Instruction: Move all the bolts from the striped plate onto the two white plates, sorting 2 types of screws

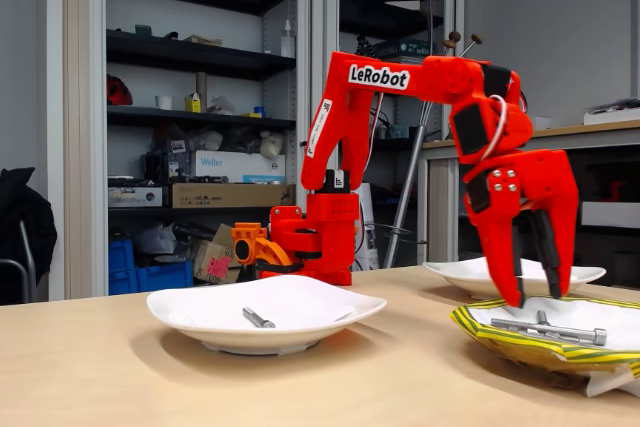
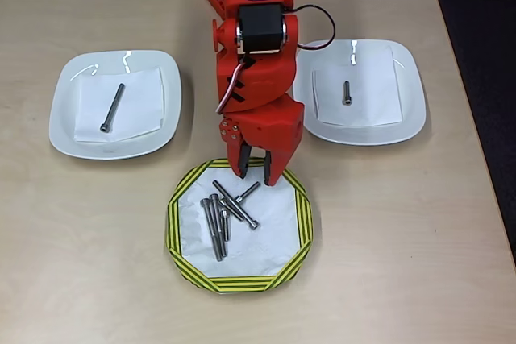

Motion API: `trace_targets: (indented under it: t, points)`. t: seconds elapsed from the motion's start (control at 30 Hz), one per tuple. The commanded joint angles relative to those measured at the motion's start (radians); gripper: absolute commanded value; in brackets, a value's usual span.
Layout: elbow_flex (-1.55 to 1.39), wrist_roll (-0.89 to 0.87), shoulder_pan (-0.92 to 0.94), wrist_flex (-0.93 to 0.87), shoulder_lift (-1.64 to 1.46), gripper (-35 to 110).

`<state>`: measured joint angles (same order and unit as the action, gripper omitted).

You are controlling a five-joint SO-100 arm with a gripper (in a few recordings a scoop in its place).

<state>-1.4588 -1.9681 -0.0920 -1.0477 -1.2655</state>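
A workshop with dark shelving (image 1: 190, 57), full of boxes and tools, is seen behind a pale wooden table (image 1: 100, 367) in the fixed view. The red arm (image 1: 400, 87) is bent down to the right, and its gripper (image 1: 535, 292) is held just above the far rim of the striped plate (image 1: 500, 337), its jaws parted and holding nothing. Long bolts (image 1: 550, 329) are seen lying in that plate. A short bolt (image 1: 258, 318) lies in the near white plate (image 1: 330, 312); another white plate (image 1: 460, 272) stands behind the gripper.

In the overhead view, the gripper (image 2: 256, 173) is placed over the top edge of the striped plate (image 2: 181, 199), open and empty. A pile of roughly half a dozen bolts (image 2: 222, 217) remains there. One long bolt (image 2: 112, 108) has been sorted onto the left white plate (image 2: 64, 118) and one short bolt (image 2: 347, 93) onto the right white plate (image 2: 407, 118). The task is judged barely begun. The bolts overlap, so a clean single pick may be hindered.
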Motion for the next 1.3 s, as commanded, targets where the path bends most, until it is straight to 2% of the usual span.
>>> trace_targets:
  t: [0.0,0.6,0.7,1.03,1.27]
  points:
    - [0.074,0.028,0.018,-0.029,0.021,14]
    - [0.305,0.012,0.026,-0.052,0.252,8]
    - [0.322,0.009,0.026,-0.077,0.258,0]
    - [0.453,0.067,0.012,-0.196,0.275,0]
    - [0.474,0.041,-0.049,-0.278,0.189,0]
